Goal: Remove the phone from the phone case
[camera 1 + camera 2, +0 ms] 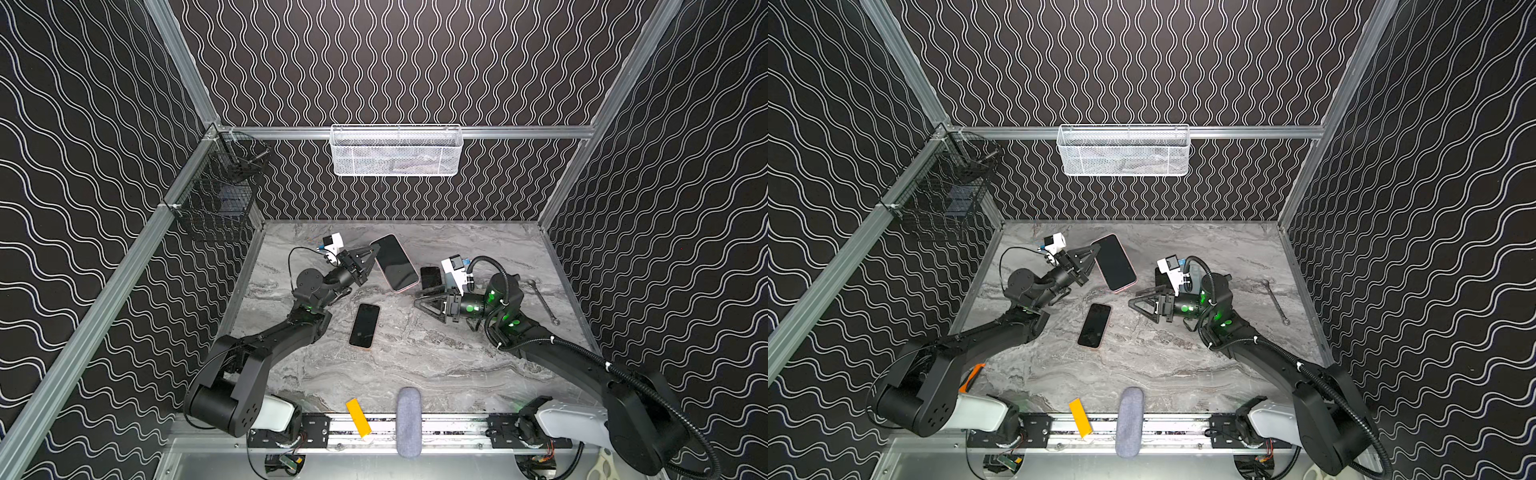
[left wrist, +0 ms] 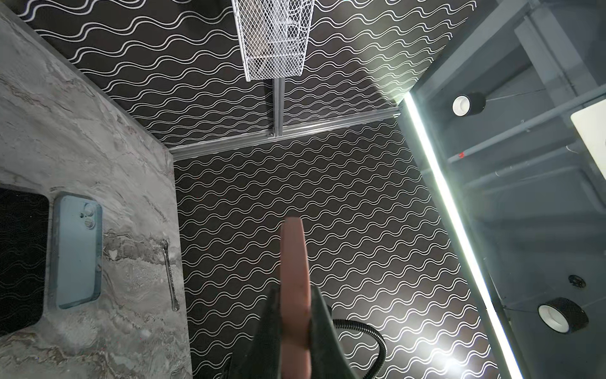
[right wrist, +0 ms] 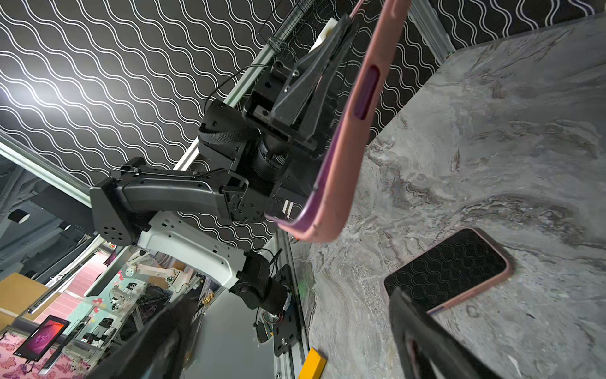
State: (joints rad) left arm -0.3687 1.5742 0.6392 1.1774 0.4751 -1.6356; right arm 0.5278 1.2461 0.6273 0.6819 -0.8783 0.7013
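A grey marbled tabletop (image 1: pixel 415 365) sits inside a booth. The booth's walls (image 1: pixel 415 62) are black with thin white wavy lines and are framed in aluminium rails. A white mesh basket (image 1: pixel 397 151) hangs on the back rail and a black wire basket (image 1: pixel 220 195) on the left rail. A wrench (image 1: pixel 542 301) lies near the table's right edge. A yellow block (image 1: pixel 358 417) and a grey padded oblong (image 1: pixel 408 422) rest on the front rail. A second dark phone (image 1: pixel 430 277) lies just behind the right arm's wrist.

A phone (image 1: pixel 365 326) lies flat near the middle of the table, between the two arms. Its black glass faces up, and a thin pinkish edge runs around it. The phone to be taken out is another one, still in the phone case (image 1: pixel 395 262).

The case is pink with rounded corners, and its broad face looks dark in both top views. The right wrist view shows it edge on (image 3: pixel 347 154), with a purplish slot in its side. It is held tilted toward the back of the table, to the left of centre.

The left gripper (image 1: pixel 374 251) is clenched on one edge of the case. The left wrist view shows the pink slab pinched between its fingers (image 2: pixel 269 328).

The right gripper (image 1: pixel 424 306) hangs high above the table, just right of the phone on the table. Its jaws are spread wide with nothing between them.
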